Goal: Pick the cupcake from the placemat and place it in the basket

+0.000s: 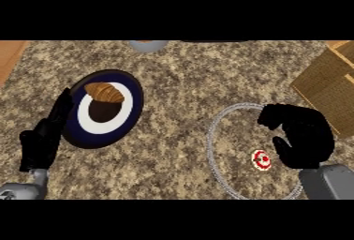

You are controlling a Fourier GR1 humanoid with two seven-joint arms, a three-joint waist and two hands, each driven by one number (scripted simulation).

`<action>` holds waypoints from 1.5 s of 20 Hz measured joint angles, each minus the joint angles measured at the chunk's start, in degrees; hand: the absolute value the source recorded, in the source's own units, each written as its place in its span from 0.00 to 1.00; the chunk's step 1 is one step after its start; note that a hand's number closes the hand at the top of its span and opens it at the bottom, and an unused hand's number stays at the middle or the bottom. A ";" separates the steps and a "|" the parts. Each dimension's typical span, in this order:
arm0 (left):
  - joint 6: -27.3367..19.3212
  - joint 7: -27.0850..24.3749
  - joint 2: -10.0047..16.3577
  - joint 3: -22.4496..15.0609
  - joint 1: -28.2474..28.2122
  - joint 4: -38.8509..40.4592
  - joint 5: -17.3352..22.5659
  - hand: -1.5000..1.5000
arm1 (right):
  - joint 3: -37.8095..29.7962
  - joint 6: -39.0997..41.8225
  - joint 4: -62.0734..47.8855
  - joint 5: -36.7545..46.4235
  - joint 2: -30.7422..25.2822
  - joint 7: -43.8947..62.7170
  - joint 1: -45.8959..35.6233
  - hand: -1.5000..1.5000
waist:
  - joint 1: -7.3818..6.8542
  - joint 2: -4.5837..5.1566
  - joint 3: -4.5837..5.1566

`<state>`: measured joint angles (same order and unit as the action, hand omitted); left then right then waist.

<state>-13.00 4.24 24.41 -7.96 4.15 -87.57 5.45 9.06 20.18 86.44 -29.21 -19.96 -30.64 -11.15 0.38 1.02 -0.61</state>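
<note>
No letters, numbers, brand names or labels can be read anywhere in the head view. The small round red-and-white cupcake (261, 160) shows red and white patches on top, but they form no legible sign. The dark blue and white round plate (104, 136) carries plain rings of colour only. The tan box-shaped basket (332, 89) and the speckled stone counter (180, 70) bear no writing.

Soft, even, moderately bright light falls across the speckled brown stone worktop (173, 70). The black right hand (301, 136) shows as a dark mass with little shading.
</note>
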 measured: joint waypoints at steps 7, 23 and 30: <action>1.88 5.79 -1.16 -0.27 4.36 5.68 0.57 0.50 | -1.69 -2.19 5.91 8.53 -0.43 -10.29 9.74 0.00 | 1.07 -0.93 0.52; 3.18 8.39 -2.17 -0.11 7.10 7.35 0.23 0.50 | -12.66 7.83 9.32 28.87 -37.27 -5.10 16.36 0.00 | 0.66 -1.15 0.68; 5.34 7.74 -3.25 1.29 8.48 9.47 -1.12 0.50 | -14.22 11.44 11.35 30.12 -37.49 -1.68 17.57 0.00 | 0.07 -1.07 0.63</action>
<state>-7.66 11.98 21.15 -6.67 12.63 -78.10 4.33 -5.17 31.62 97.79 0.91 -57.44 -32.33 6.42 0.44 -0.05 0.02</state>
